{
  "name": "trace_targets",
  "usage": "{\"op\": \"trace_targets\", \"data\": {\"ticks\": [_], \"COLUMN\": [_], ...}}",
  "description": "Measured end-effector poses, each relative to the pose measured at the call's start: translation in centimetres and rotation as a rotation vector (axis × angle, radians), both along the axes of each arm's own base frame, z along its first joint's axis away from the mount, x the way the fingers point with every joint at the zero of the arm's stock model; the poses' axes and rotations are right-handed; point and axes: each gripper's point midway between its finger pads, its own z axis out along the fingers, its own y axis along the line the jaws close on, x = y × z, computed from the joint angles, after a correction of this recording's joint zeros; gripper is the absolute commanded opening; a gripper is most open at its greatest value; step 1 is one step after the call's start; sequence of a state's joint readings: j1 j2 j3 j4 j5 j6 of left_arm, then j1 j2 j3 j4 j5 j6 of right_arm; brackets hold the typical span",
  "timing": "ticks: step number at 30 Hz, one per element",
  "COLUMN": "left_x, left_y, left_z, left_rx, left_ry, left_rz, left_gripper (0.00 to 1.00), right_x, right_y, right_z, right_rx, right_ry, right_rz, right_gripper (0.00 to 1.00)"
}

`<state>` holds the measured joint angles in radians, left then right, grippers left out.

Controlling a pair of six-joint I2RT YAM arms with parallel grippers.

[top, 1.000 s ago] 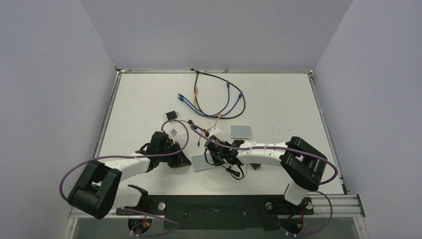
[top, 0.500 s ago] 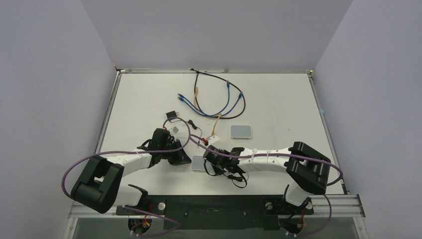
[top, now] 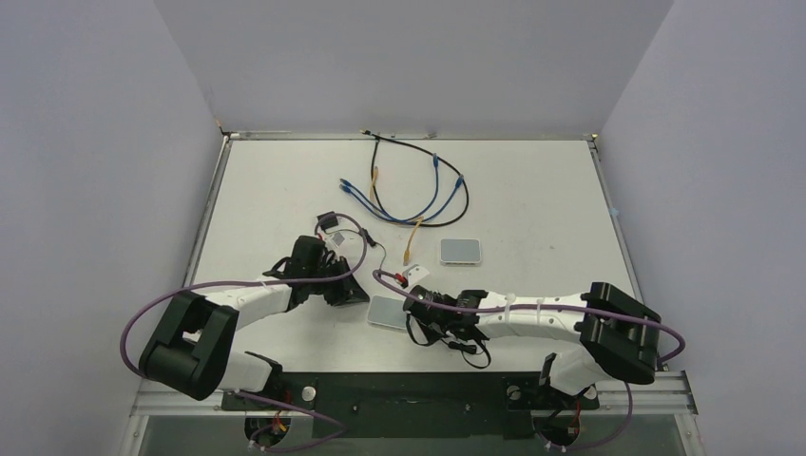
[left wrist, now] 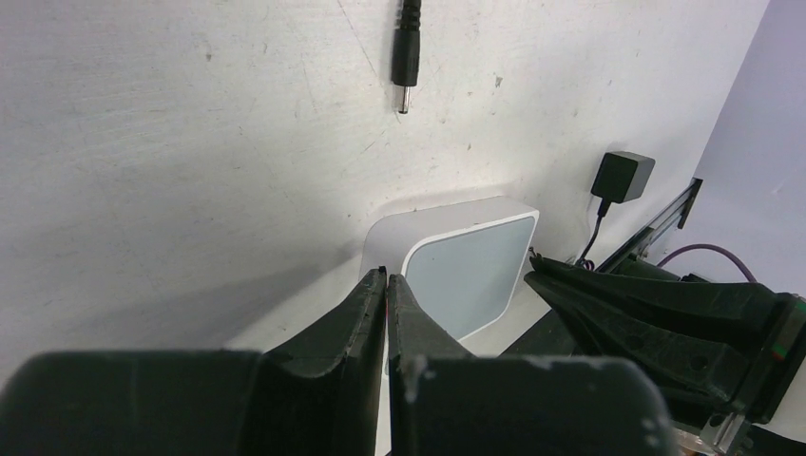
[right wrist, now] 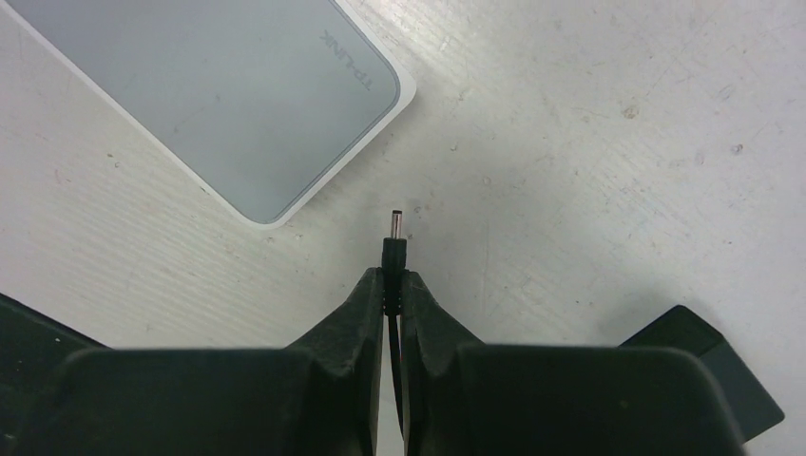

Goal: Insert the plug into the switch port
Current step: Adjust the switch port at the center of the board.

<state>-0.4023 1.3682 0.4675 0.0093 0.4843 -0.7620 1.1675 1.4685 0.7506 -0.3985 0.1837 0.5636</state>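
From above, both arms reach in over the desk (top: 532, 190) toward a flat white box (top: 387, 312) that lies near the front edge. The left fingers (top: 357, 296) are just beside its left side and the right fingers (top: 414, 306) are at its right side. A second white box (top: 461, 251) lies well apart, farther back. A tangle of black, blue and orange cables (top: 409, 195) lies toward the rear. The plug is too small to pick out from up here.

Looking along the left wrist, the left fingers (left wrist: 378, 290) are pressed together with nothing between them. Their tips are right at the near edge of the white box (left wrist: 470, 271), which lies flat with its pale grey face up. The right fingers (left wrist: 570, 285) come in from the right, their tip by the box's corner. Beyond the box a loose barrel plug (left wrist: 405, 66) lies on the desk. A small black adapter (left wrist: 623, 176) sits off to the right.

Looking along the right wrist, the right fingers (right wrist: 373, 290) pinch the plug (right wrist: 393, 237) by its black collar, its metal tip pointing forward. The tip is just beside the rounded corner of the white box (right wrist: 219, 95) but apart from it. I cannot make out the switch port on the box's narrow edge in any view.
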Motion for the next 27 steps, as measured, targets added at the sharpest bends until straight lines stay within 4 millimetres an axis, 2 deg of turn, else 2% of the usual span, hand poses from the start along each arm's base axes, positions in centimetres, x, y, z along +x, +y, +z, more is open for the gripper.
{"op": "trace_targets", "data": {"ticks": [16, 23, 27], "left_x": [-1.1, -1.3, -1.2], "left_y": [0.8, 1.1, 1.3], "left_z": [0.0, 0.2, 0.2], "left_rx": [0.034, 0.04, 0.045], "left_ry": [0.02, 0.026, 0.025], "left_rz": [-0.023, -0.018, -0.014], "left_gripper": [0.03, 0.03, 0.03], "right_x": [2.0, 1.8, 1.6], "right_y": [0.9, 1.5, 1.9], "right_z": [0.4, -0.8, -0.7], "right_rx": [0.011, -0.006, 0.004], "right_ry": [-0.041, 0.02, 0.029], "right_rz": [0.253, 0.309, 0.331], "right_gripper": [0.0, 0.0, 0.0]}}
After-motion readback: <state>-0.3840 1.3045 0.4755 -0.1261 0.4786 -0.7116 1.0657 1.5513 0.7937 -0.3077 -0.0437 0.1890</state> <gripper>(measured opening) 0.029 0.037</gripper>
